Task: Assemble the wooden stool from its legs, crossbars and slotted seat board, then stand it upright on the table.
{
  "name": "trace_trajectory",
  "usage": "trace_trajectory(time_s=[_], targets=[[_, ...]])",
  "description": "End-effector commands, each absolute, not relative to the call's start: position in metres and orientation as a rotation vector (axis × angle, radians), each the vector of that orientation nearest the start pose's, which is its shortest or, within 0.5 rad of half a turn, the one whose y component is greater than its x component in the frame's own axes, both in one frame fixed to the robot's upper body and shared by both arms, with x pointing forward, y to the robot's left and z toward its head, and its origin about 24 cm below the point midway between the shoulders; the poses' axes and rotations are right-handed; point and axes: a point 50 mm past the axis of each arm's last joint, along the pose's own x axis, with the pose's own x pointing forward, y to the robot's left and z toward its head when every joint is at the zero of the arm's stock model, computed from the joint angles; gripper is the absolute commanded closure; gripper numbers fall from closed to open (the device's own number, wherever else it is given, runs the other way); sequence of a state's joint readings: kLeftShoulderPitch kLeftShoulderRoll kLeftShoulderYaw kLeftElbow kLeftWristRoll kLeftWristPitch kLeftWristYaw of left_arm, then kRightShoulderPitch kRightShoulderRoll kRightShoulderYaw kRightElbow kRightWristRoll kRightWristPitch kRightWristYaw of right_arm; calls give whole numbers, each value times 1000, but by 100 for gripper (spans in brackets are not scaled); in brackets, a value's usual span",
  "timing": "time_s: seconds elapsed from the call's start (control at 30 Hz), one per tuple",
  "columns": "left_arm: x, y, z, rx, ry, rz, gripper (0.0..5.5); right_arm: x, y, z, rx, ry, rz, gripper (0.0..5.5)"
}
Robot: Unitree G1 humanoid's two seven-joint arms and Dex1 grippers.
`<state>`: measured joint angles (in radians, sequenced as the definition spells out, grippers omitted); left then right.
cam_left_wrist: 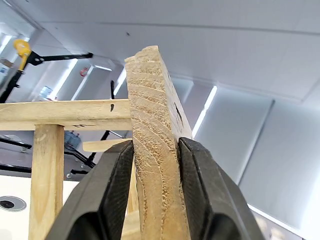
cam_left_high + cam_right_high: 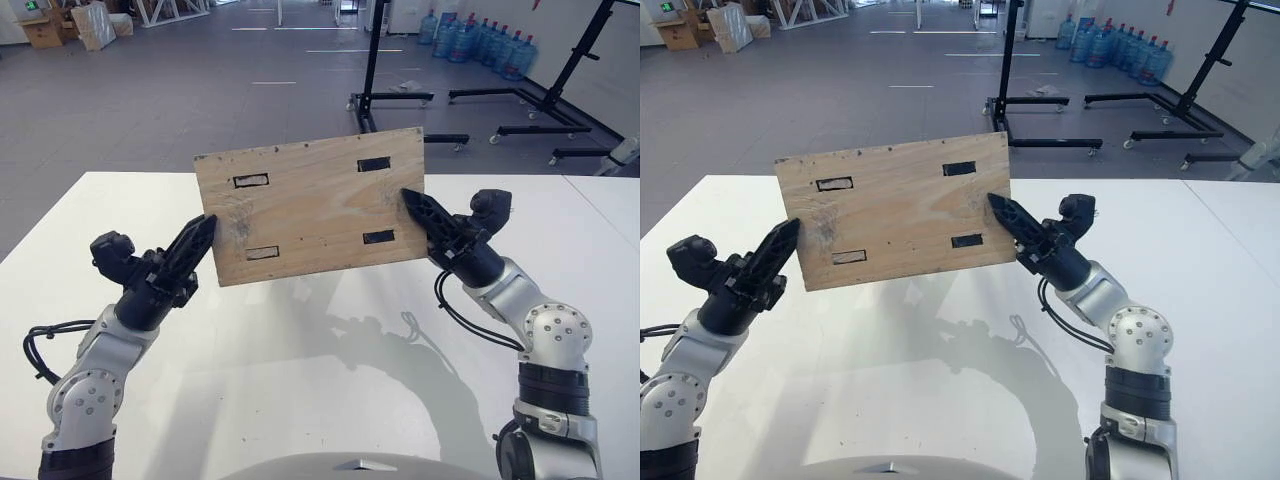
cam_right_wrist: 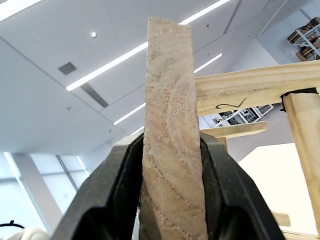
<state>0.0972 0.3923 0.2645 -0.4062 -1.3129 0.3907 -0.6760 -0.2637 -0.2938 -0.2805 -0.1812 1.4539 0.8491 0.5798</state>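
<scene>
From the head camera, the seat board (image 2: 310,205) hangs in the air above the white table (image 2: 300,390), slightly tilted, its broad face with four dark slots (image 2: 251,181) turned toward the robot. The left gripper (image 2: 203,232) pinches its left edge and the right gripper (image 2: 412,203) its right edge.

In the left wrist view, both black fingers (image 1: 112,185) press against the board's broad faces, one on either side. A wooden bar (image 1: 65,114) meets the board's far face, joined squarely by another piece (image 1: 46,175).

In the right wrist view, the fingers (image 3: 120,185) clamp the board likewise, with a pale bar (image 3: 255,87) behind it.
</scene>
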Motion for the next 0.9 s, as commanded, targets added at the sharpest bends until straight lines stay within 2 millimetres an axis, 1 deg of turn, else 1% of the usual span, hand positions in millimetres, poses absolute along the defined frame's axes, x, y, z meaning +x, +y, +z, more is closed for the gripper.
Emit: trace_trajectory(time_s=[0.03, 0.2, 0.33, 0.37, 0.4, 0.47, 0.57, 0.6, 0.67, 0.7, 0.73, 0.8, 0.9], targets=[[198, 148, 179, -807, -278, -1143, 416, 263, -119, 180, 1057, 17, 951, 404], [214, 144, 183, -902, -214, -955, 416, 268, -121, 173, 1157, 118, 753, 404], [235, 144, 191, -1001, -143, -705, 416, 266, -122, 164, 1220, 236, 536, 404], [239, 146, 194, -1018, -134, -646, 416, 266, -122, 165, 1225, 253, 517, 404], [243, 147, 197, -1026, -126, -596, 416, 266, -122, 168, 1232, 264, 507, 412], [251, 151, 203, -1038, -117, -509, 416, 271, -118, 175, 1243, 280, 504, 447], [271, 154, 206, -1035, -90, -396, 417, 287, -107, 186, 1274, 281, 497, 493], [277, 156, 205, -1035, -74, -363, 417, 292, -104, 189, 1286, 277, 494, 501], [289, 160, 198, -1020, -45, -325, 417, 300, -98, 196, 1317, 243, 502, 536], [295, 166, 190, -1024, -30, -284, 417, 302, -97, 199, 1332, 219, 508, 548], [298, 172, 183, -1031, -14, -244, 417, 303, -96, 202, 1338, 198, 514, 548], [299, 181, 167, -1027, 12, -182, 417, 304, -98, 204, 1343, 160, 509, 548], [296, 184, 159, -1017, 18, -162, 417, 305, -104, 203, 1334, 127, 493, 548]])
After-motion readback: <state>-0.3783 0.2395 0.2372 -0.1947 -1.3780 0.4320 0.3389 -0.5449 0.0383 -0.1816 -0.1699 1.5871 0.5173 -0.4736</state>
